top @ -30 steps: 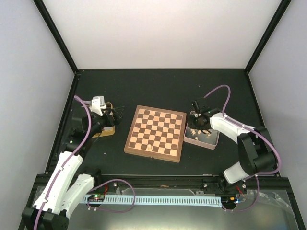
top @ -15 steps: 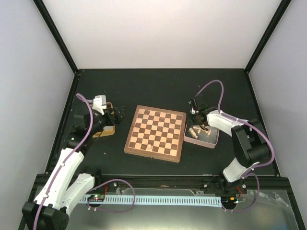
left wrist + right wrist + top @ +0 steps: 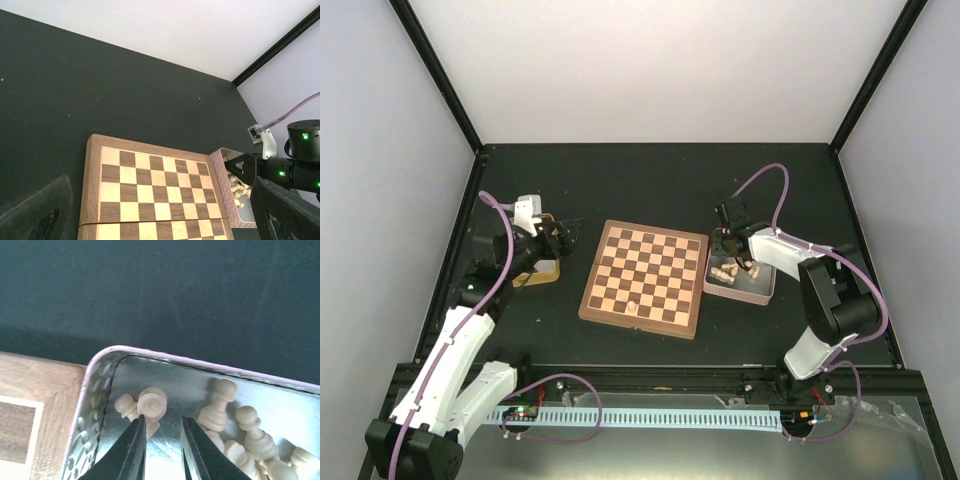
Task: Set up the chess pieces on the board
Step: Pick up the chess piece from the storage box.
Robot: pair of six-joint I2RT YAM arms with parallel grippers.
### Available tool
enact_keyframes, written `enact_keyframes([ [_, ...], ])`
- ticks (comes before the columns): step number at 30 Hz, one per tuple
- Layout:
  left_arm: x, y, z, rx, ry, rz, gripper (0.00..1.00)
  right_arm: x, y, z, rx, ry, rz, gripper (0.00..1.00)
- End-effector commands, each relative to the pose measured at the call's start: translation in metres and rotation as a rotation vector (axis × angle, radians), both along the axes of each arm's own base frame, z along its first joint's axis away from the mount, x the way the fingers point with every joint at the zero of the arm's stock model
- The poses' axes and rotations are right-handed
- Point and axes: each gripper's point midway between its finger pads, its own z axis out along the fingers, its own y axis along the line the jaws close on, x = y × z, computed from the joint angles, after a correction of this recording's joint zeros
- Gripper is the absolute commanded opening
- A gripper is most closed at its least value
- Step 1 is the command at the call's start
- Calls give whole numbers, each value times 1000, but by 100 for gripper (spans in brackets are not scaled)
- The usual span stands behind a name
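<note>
Right gripper (image 3: 161,424) jaws narrowly apart, empty, over tin (image 3: 150,354) corner beside pale pieces (image 3: 215,412), tin right of board (image 3: 642,270), one piece (image 3: 634,308) near board's near edge, left gripper (image 3: 560,238) wide open

left arm (image 3: 460,345) stretched forward, left fingers (image 3: 282,212) spread wide, right arm (image 3: 782,256) folded inward, right fingers (image 3: 131,450) narrowly parted

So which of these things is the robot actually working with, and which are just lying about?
Job: board, pale pieces in the metal tin, single piece on the board, right gripper over the tin.
Lying about: purple cable, pale blue strip at the near edge.
</note>
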Motion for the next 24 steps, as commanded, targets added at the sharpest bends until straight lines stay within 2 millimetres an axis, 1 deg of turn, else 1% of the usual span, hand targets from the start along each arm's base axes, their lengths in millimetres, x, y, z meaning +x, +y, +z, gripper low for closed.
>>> enact_keyframes([
  [1, 1, 1, 22, 3, -62, -6, 99, 5, -16, 7, -35, -27, -120, 21],
  [5, 2, 0, 21, 2, -59, -5, 99, 10, -4, 11, 16, -38, -83, 25],
  [8, 3, 0, 20, 3, -59, -4, 99, 16, -3, 11, 16, -44, -85, 26],
  [12, 3, 1, 19, 8, -56, -2, 99, 23, -1, 7, 7, -39, -94, 25],
  [15, 2, 2, 19, 12, -57, 0, 99, 27, 1, 3, 10, -42, -89, 23],
  [20, 1, 2, 18, 14, -56, 1, 99, 27, -3, 1, -12, -29, -106, 17],
  [24, 1, 3, 18, 15, -54, 3, 99, 23, -8, 9, -19, -44, -117, 8],
])
